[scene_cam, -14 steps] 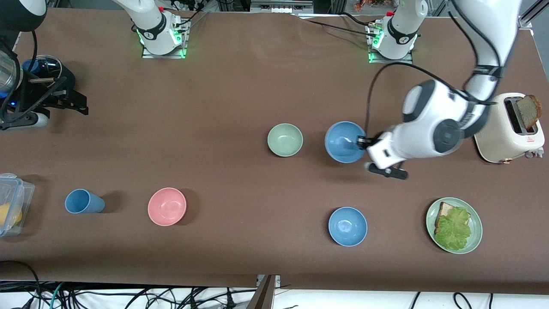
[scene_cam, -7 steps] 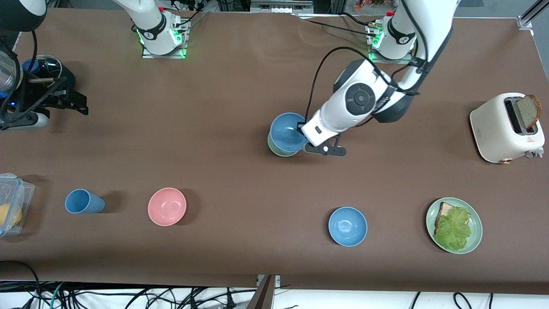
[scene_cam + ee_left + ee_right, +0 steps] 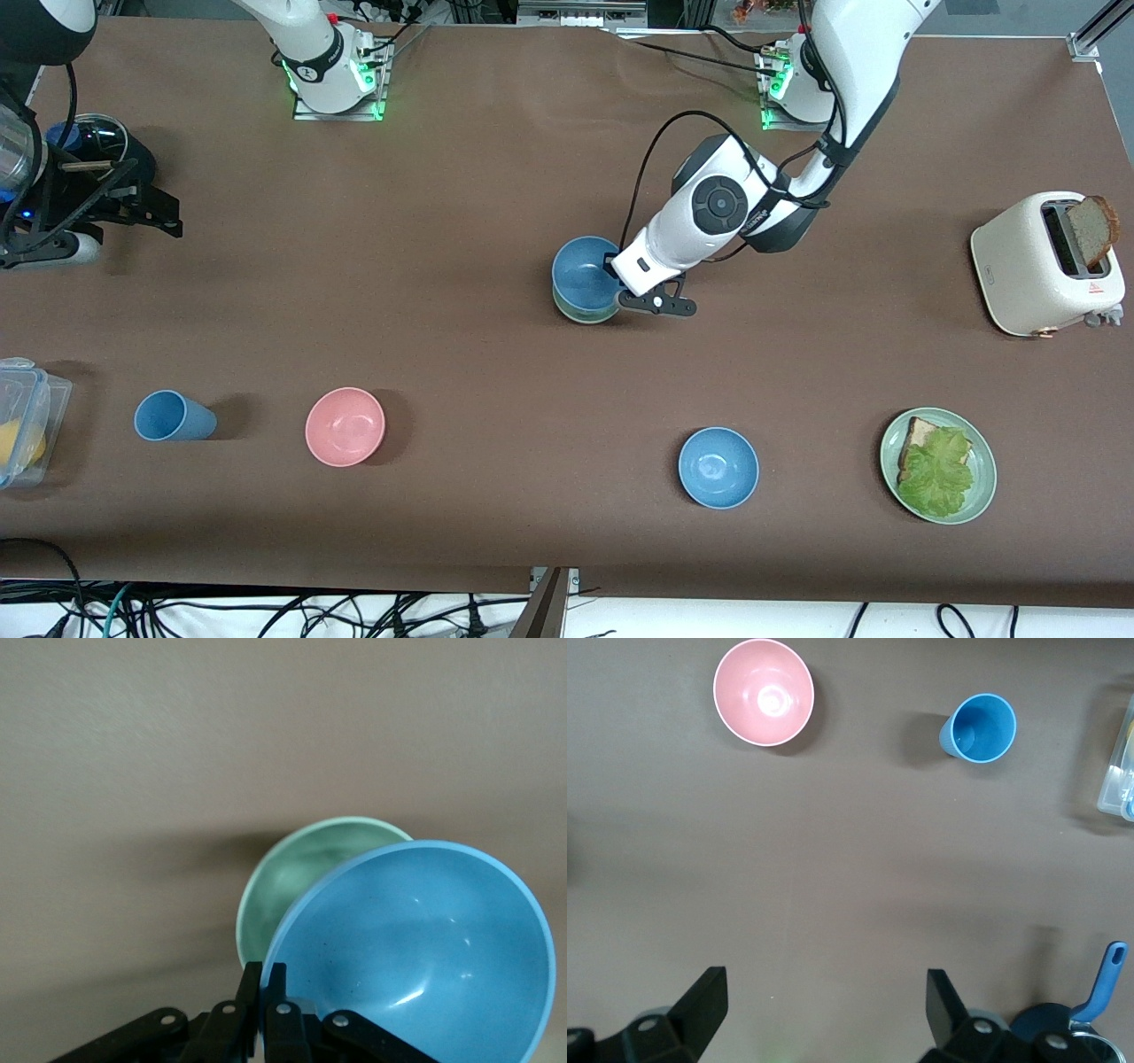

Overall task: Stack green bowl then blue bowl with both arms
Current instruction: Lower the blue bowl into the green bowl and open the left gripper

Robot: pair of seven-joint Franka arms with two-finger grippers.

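Observation:
The pale green bowl (image 3: 584, 314) stands mid-table, showing only as a thin rim under the blue bowl (image 3: 582, 269). My left gripper (image 3: 615, 271) is shut on the blue bowl's rim and holds it low over the green bowl. In the left wrist view the blue bowl (image 3: 416, 948) sits a little off-centre over the green bowl (image 3: 292, 877), with my left gripper (image 3: 265, 979) pinching its edge; I cannot tell whether the bowls touch. My right gripper (image 3: 151, 206) waits open at the right arm's end of the table, and in its own view the right gripper (image 3: 824, 1001) has nothing between its fingers.
A second blue bowl (image 3: 718, 467) lies nearer the camera, beside a green plate (image 3: 982, 496) of bread and lettuce. A toaster (image 3: 1028, 266) stands at the left arm's end. A pink bowl (image 3: 345, 426), blue cup (image 3: 173, 416) and clear box (image 3: 22, 416) lie toward the right arm's end.
My left gripper carried the blue bowl from beside the green bowl toward the right arm's end, over the green bowl, then lowered it slightly. The right arm has not moved.

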